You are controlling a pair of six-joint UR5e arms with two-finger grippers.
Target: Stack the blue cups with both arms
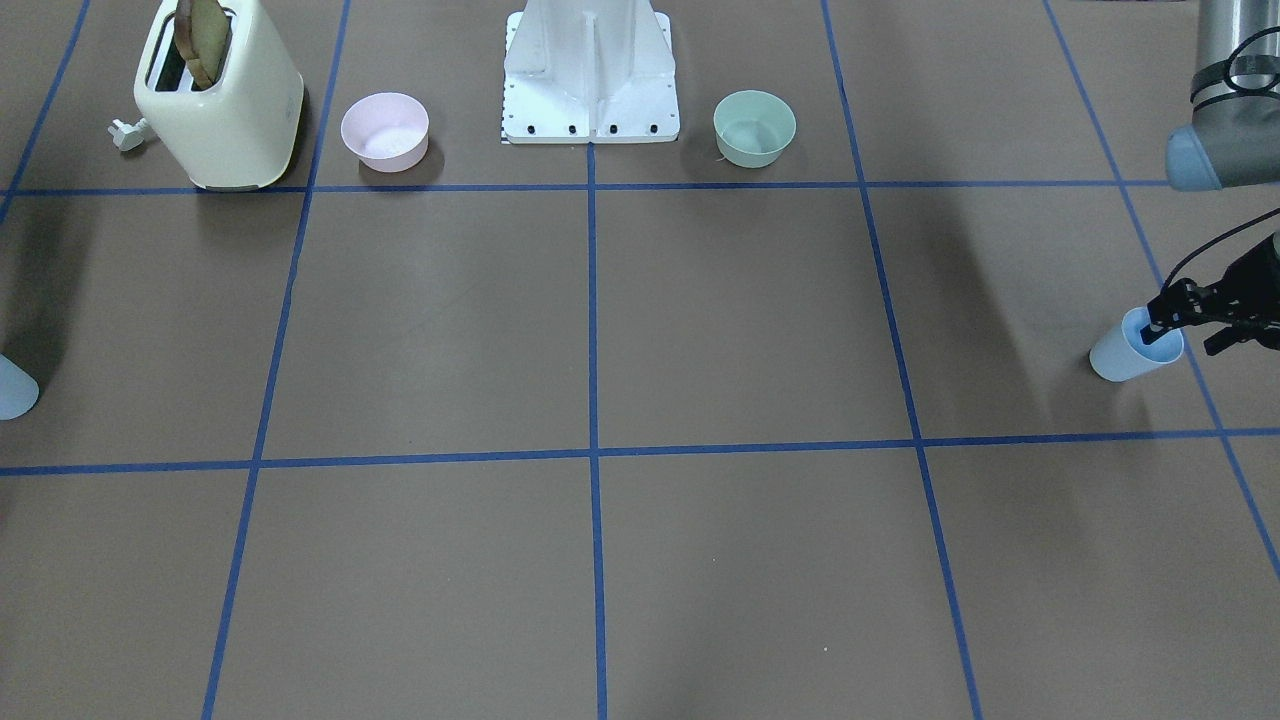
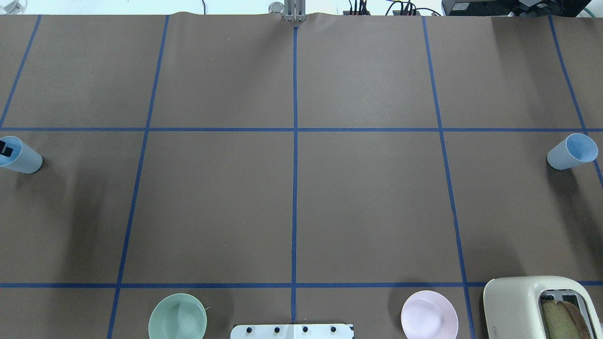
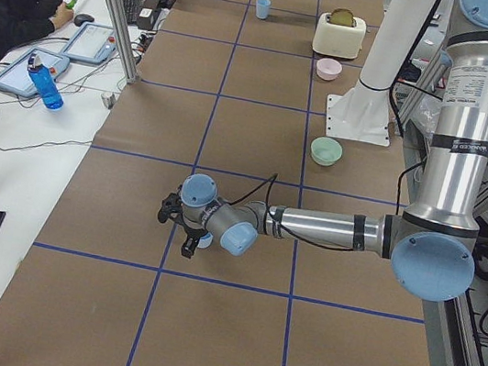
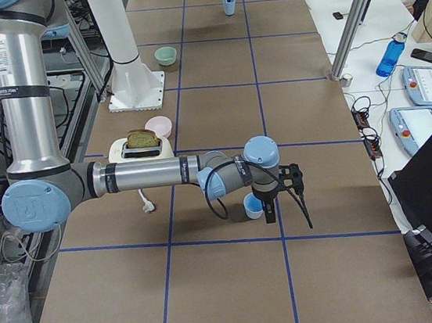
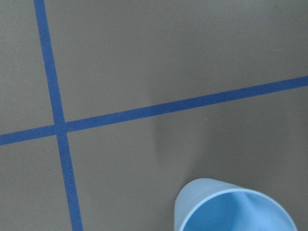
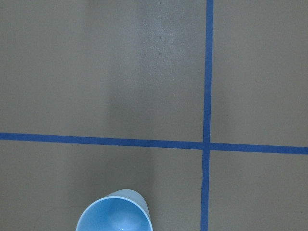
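Observation:
One pale blue cup (image 1: pixel 1125 355) stands upright at the table's end on my left side; it also shows in the overhead view (image 2: pixel 21 157) and the left wrist view (image 5: pixel 236 209). My left gripper (image 1: pixel 1183 342) is open over its rim, with one black finger (image 2: pixel 5 148) inside the cup. The other blue cup (image 2: pixel 572 151) stands upright at the opposite end and shows in the right wrist view (image 6: pixel 114 214). My right gripper (image 4: pixel 272 202) hangs close beside that cup (image 4: pixel 252 205); it is open.
A cream toaster (image 1: pixel 218 95) with a slice of bread, a pink bowl (image 1: pixel 385 130) and a mint-green bowl (image 1: pixel 754 127) stand along the robot's side by the white mounting base (image 1: pixel 590 75). Operators' tablets and bottles lie on the side table (image 3: pixel 46 82).

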